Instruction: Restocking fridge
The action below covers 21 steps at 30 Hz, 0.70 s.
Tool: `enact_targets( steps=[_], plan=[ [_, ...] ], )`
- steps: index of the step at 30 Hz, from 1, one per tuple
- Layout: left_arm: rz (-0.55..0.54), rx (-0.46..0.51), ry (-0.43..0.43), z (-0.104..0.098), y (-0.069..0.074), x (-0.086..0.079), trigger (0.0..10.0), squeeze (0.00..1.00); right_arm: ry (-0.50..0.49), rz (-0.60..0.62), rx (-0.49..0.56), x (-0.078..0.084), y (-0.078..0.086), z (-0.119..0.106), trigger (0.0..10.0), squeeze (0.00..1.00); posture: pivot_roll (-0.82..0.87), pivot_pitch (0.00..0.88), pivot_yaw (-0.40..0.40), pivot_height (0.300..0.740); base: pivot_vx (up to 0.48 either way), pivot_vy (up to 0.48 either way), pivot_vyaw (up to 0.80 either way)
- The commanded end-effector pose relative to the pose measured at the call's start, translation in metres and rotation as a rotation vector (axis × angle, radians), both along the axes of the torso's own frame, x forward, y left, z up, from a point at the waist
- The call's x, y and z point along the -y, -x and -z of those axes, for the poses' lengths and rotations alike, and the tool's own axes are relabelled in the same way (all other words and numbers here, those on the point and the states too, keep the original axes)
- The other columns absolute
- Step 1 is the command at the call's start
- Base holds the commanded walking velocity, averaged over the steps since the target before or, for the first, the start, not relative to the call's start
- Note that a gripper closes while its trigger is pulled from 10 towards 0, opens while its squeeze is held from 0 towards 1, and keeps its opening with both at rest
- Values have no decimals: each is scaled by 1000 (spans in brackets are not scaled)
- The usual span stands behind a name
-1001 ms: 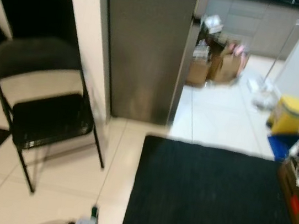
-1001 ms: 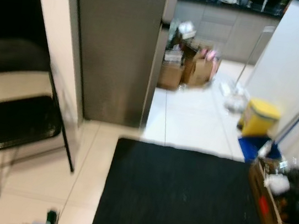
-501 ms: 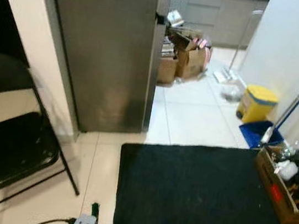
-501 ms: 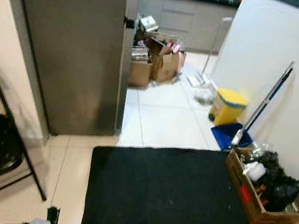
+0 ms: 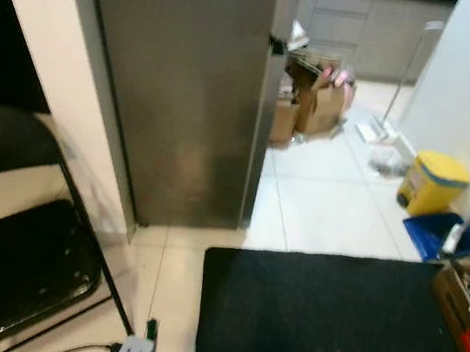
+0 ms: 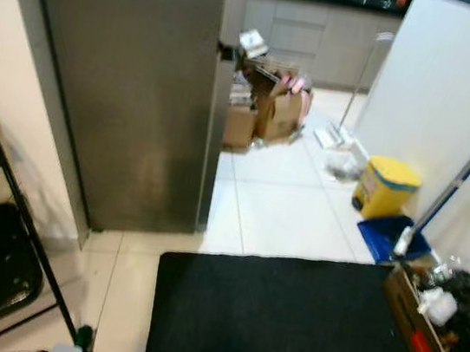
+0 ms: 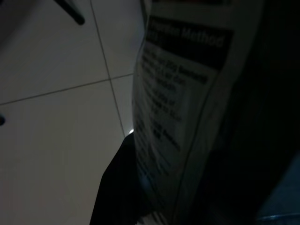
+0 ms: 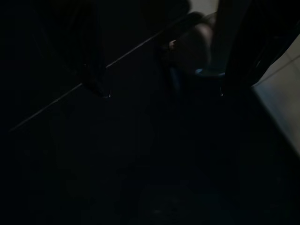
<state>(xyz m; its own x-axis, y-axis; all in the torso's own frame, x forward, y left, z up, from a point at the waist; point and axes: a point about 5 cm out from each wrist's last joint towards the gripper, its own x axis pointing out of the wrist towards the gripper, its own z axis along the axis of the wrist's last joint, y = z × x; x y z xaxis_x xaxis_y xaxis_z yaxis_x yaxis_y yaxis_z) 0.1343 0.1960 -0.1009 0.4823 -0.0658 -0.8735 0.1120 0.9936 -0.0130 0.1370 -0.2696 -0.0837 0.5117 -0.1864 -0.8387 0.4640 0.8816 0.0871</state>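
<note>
I see the fridge ahead, door closed, left of a black mat, with a folding chair further left. The left gripper clamps a printed packet (wrist view, dark); the right gripper's fingers I cannot tell.

Fridge: you get only its grey side; the top runs off at 12 o'clock.
Folding chair: cut off at 9 o'clock.
Packet: close to the left wrist camera, small print too dim and blurred to read.
Right wrist view: nearly black; shapes cannot be told.
Crate: clipped at 4 o'clock, contents unclear.
</note>
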Motion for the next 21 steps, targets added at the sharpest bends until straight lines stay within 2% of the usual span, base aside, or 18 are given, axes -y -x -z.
enact_targets(
  steps=[1, 17, 21],
  plan=[
    [23, -28, 15, 3, 5, 5, 10000, 0, 2, 26, -11, 5, 6, 1, 10000, 0, -3, 0, -26, 740, 345, 0, 0],
    [24, -30, 15, 3, 6, 5, 10000, 0, -15, 35, 4, 4, 6, 1, 10000, 0, -2, 0, -28, 740, 347, 0, 0],
    [24, -31, 15, 3, 6, 4, 10000, 0, -18, 28, 5, 3, 5, 1, 10000, 0, -3, 0, -27, 740, 346, 0, -775]
  ],
)
